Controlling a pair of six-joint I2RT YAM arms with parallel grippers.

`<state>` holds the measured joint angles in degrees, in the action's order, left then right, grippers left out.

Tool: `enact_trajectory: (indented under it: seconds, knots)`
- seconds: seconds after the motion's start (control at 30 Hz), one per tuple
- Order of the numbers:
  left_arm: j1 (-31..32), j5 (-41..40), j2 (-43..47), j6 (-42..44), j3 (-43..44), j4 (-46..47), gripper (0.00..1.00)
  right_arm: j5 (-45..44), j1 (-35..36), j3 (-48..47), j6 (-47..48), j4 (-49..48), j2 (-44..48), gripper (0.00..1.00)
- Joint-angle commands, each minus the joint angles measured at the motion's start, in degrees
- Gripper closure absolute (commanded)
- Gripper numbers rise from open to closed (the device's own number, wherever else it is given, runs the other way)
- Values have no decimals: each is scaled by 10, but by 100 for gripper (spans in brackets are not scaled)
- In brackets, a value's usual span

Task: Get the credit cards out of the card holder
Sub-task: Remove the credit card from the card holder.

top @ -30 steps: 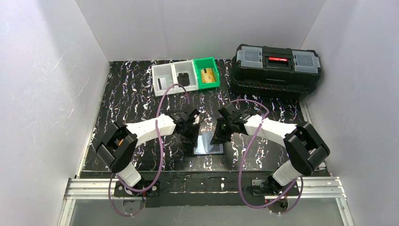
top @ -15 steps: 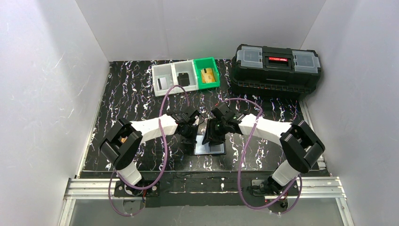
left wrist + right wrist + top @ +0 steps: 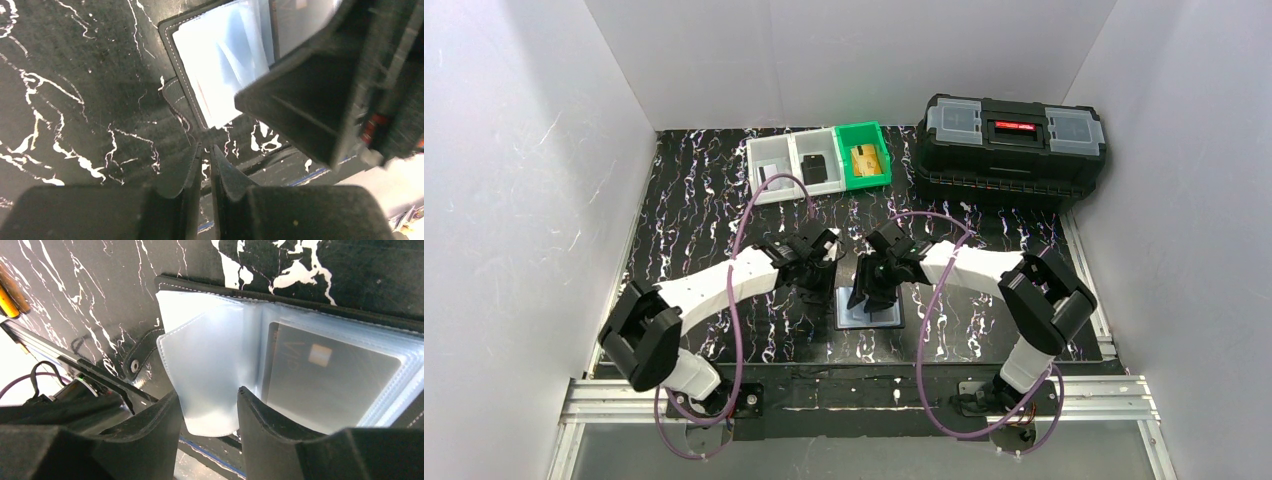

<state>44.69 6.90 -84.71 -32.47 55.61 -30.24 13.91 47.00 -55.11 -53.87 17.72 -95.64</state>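
Black, white-veined counter (image 3: 694, 230) is seen from above, and a small black bifold card holder (image 3: 876, 312) is laid open on it with its pale clear pockets turned upward. The left gripper (image 3: 824, 278) is placed just left of the card holder, and the right gripper (image 3: 871, 290) is lowered over its left half. Well behind the card holder, two grey plastic bins (image 3: 789, 165) and a green plastic bin (image 3: 876, 138) are set in a row. A gold-orange credit card (image 3: 864, 160) is lying in the green one. A big black toolbox (image 3: 1014, 145) is set behind the card holder, to the right.

From the left wrist, the left gripper is seen clenched, with nothing held between its fingers (image 3: 192, 165). It is poised above bare counter just beside the card holder's edge.

From the right wrist, the right gripper is seen released, its fingers (image 3: 252, 412) spread apart. A clear pocket leaf (image 3: 210, 355) of the card holder is raised between them; whether it is touched cannot be told. A whitish-silver credit card (image 3: 330, 385) is tucked in the pocket beside that leaf.
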Motion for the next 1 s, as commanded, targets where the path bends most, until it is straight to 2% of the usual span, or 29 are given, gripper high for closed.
enact_trajectory:
  seconds: [0.0, 0.07, 0.13, 0.23, 0.63, 0.97]
  knots:
    - [-2, -15, 45, 7, 20, -62, 88, 12, 3, -20, -6, -21, -14, 48]
    - [-2, -12, 50, 10, 26, -68, 88, 15, 3, -21, -6, -21, -13, 41]
    - [-2, -10, 53, 13, 32, -73, 87, 13, 4, -25, -5, -21, -6, 25]
    - [-2, -7, 56, 16, 39, -76, 87, 9, 4, -35, -5, -11, 6, 19]
    - [-2, 8, 65, 20, 54, -81, 86, -12, 11, -57, -5, 17, 12, 18]
    - [-2, 65, 8, -5, 109, -41, 82, -84, -9, -26, 14, 87, 103, 20]
